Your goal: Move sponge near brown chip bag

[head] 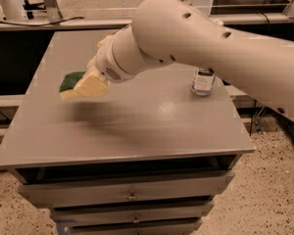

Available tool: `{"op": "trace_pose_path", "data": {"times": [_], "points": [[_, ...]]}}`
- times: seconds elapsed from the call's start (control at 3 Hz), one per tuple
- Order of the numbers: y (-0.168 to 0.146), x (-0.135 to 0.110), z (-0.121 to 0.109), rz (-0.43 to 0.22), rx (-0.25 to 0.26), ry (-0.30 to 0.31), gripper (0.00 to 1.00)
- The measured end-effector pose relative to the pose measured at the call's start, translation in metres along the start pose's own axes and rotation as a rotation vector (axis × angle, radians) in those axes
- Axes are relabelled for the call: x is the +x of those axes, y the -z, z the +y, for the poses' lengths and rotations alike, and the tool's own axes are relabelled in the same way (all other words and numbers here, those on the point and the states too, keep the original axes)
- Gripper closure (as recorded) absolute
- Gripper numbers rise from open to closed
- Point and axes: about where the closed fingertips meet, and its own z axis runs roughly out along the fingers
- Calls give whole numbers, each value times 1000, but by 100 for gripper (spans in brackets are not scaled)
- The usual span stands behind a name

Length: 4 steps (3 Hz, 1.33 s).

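The sponge point(70, 81), with a dark green top over pale yellow foam, is at the left of the grey table point(152, 131). It is lifted a little above the top, and its shadow lies on the surface below. My gripper point(89, 86) is shut on the sponge's right end, and my thick white arm reaches in from the right. The brown chip bag is hidden behind my arm.
A clear plastic bottle point(203, 81) stands at the table's right, partly behind my arm. The table is a cabinet with drawers point(130, 196) below its front edge. Dark desks and cables run along the back.
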Motion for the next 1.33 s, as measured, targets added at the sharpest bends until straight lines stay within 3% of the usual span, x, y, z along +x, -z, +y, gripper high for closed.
{"op": "trace_pose_path", "data": {"times": [0.33, 0.67, 1.0, 1.33], "points": [[9, 10, -23, 60, 38, 34, 100], [23, 37, -71, 162, 98, 107, 100], [35, 79, -105, 269, 125, 144, 100], [44, 110, -128, 337, 154, 158, 100]]}}
